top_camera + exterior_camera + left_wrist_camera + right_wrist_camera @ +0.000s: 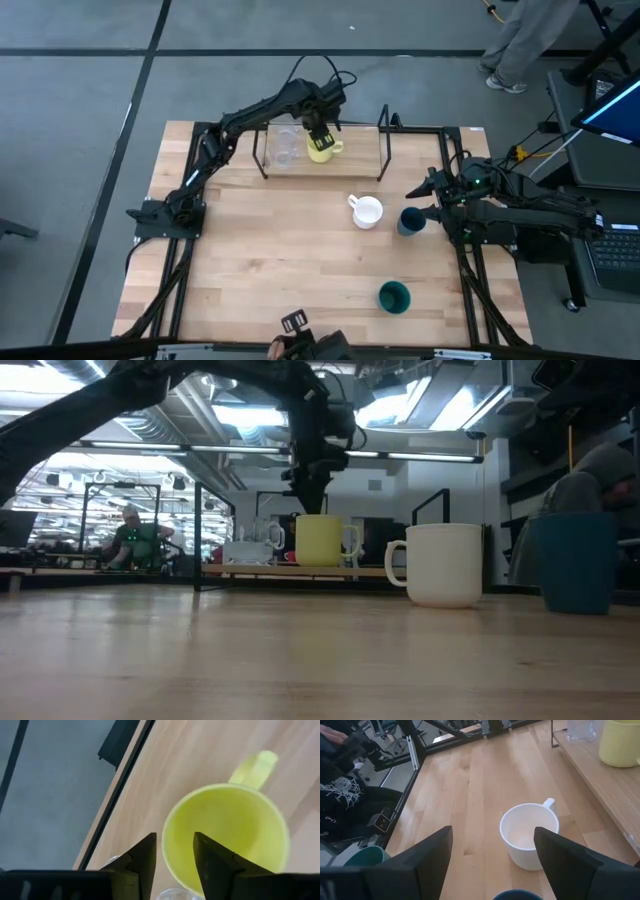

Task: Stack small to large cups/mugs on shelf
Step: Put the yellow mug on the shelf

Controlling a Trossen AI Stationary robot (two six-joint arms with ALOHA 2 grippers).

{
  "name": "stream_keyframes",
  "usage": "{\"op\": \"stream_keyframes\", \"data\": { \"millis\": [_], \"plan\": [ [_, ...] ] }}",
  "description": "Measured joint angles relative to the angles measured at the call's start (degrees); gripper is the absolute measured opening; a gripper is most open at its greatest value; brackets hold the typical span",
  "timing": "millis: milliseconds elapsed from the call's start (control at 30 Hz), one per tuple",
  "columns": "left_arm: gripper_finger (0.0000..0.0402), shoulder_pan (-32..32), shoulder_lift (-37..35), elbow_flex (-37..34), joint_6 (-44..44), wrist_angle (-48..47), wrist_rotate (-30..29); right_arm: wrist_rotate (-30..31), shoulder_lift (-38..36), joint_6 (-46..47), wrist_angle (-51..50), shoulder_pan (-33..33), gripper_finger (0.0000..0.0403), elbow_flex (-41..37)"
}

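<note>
The yellow mug (pixel 322 150) stands upright on the shelf (pixel 350 166), its handle toward the table's right. Clear glass cups (pixel 285 150) stand beside it on the left. My left gripper (pixel 175 865) hangs open just above the mug's rim (pixel 320 517), pointing down and touching nothing. The white mug (pixel 367 212), the dark blue cup (pixel 411 221) and the dark green cup (pixel 394 296) stand on the table. My right gripper (pixel 422 198) waits open at the table's right edge, near the blue cup.
Black wire frames (pixel 384 130) rise at the shelf's two ends. A dark object (pixel 295 322) lies at the table's near edge. A person (pixel 525 45) stands on the floor beyond the far right corner. Bare tabletop stretches across the left half (pixel 250 260).
</note>
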Motion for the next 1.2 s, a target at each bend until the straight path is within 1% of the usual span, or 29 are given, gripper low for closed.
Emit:
{"op": "stream_keyframes", "data": {
  "millis": [133,233,333,467,500,567,633,667,700,833,900,933,967,1033,1133,1200],
  "plan": [
    [0.0124,-0.6,-2.0,-0.1,-0.4,-0.3,0.0,0.0,0.0,0.0,0.0,0.0,0.0282,0.0],
    [0.0124,-1.5,-3.7,-0.1,-2.8,-0.3,0.1,0.0,0.0,0.1,0.0,0.0,0.0282,0.0],
    [0.0124,-2.7,-4.8,0.0,-10.1,-0.1,0.1,0.0,0.0,0.1,0.0,0.0,0.0282,0.0],
    [0.0124,-5.0,-5.4,0.0,-24.1,-0.9,0.3,0.0,0.0,0.2,0.0,0.0,0.0282,0.0],
    [0.0124,-5.6,-5.5,0.0,-28.1,-1.3,1.1,0.0,0.0,0.2,0.0,0.0,0.0282,0.0],
    [0.0124,-6.7,-5.5,0.0,-35.2,-2.7,5.6,0.0,0.0,0.3,0.0,0.0,0.0282,0.0],
    [0.0124,-7.7,-5.5,0.0,-37.2,-3.9,11.0,0.0,0.0,0.3,-0.1,0.0,0.0282,0.0],
    [0.0124,-8.3,-5.5,0.0,-36.9,-4.3,12.4,0.0,0.0,0.3,-0.1,0.0,0.0282,0.0],
    [0.0124,-9.0,-5.5,0.0,-34.7,-4.5,12.9,0.0,0.0,0.3,-0.1,0.0,0.0282,0.0],
    [0.0124,-11.4,-5.5,0.0,-18.3,-4.7,13.0,0.0,0.0,0.3,-0.1,0.0,0.0282,0.0],
    [0.0124,-12.6,-5.7,-0.1,-12.1,-4.7,12.8,0.0,0.0,0.3,-0.1,0.0,0.0282,0.0],
    [0.0124,-13.3,-5.8,-0.1,-10.3,-4.4,12.7,0.0,0.0,0.3,-0.1,0.0,0.0282,0.0],
    [0.0124,-14.0,-5.9,-0.1,-10.5,-4.2,12.5,0.0,0.0,0.4,-0.1,0.0,0.0282,0.0],
    [0.0124,-15.1,-5.9,-0.1,-18.3,-3.6,11.4,0.0,0.0,0.4,-0.1,0.0,0.0282,0.0],
    [0.0124,-15.8,-5.9,-0.1,-35.9,-1.9,10.2,0.0,0.0,0.9,-0.1,0.0,0.0282,0.0],
    [0.0124,-16.0,-5.9,-0.1,-41.6,-1.6,9.8,0.0,0.0,1.4,-0.2,0.0,0.0282,0.0]
  ]
}}
